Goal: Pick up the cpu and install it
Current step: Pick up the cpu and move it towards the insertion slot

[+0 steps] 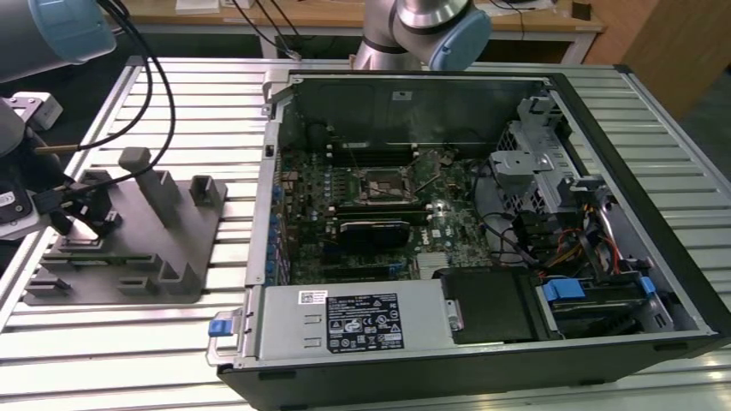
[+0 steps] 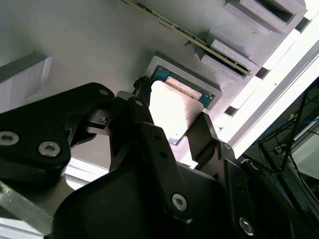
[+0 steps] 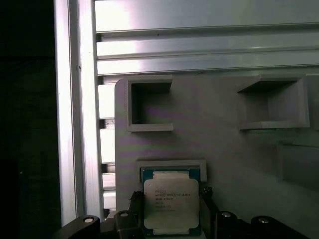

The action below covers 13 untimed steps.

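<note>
In the exterior view we see the gripper over the grey holder, which lies on the slatted table at the exterior view's left of the open case. In both wrist views we find the cpu seated in a holder recess, the gripper's fingers closed against two opposite edges of it, its metal top bare

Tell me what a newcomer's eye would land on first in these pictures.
The open black computer case with its green motherboard dominates the exterior view's centre and right. In the first wrist view, the small square cpu with a silvery-grey metal top lies in a recess of the grey plastic holder block, with the black pincer right at it.
</note>
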Available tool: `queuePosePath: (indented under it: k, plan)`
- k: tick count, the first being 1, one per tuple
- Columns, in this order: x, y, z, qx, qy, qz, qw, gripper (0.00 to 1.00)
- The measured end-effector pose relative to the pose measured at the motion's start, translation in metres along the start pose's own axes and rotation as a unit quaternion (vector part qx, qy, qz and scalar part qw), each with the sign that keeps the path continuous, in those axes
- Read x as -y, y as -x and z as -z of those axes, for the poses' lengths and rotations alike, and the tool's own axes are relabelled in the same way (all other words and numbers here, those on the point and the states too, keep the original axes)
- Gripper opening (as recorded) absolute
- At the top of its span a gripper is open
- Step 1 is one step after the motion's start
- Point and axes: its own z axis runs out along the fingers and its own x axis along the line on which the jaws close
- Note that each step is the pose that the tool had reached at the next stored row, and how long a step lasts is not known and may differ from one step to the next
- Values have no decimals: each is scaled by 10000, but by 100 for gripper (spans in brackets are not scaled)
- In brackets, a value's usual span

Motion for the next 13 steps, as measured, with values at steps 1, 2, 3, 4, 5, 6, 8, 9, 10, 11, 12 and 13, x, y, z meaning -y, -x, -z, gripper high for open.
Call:
queuePosePath:
  k: [1, 2, 3, 4, 5, 6, 8, 9, 10, 11, 12, 13]
  plan:
    - [0, 0, 0, 0, 0, 0, 10000, 55]
    - [0, 0, 0, 0, 0, 0, 10000, 55]
    - [0, 0, -1, 0, 0, 0, 10000, 55]
    - [0, 0, 0, 0, 0, 0, 10000, 61]
    - [0, 0, 0, 0, 0, 0, 10000, 61]
    - [0, 0, -1, 0, 0, 0, 10000, 61]
    - [0, 0, -8, 2, 1, 0, 10000, 61]
    - [0, 0, -13, 2, 1, 0, 10000, 61]
    - [1, 0, -16, 0, 0, 0, 10000, 61]
    - [1, 0, -18, 0, 0, 0, 10000, 61]
    - [1, 0, -18, -1, 0, 0, 10000, 61]
    - [1, -1, -18, -1, 0, 0, 10000, 61]
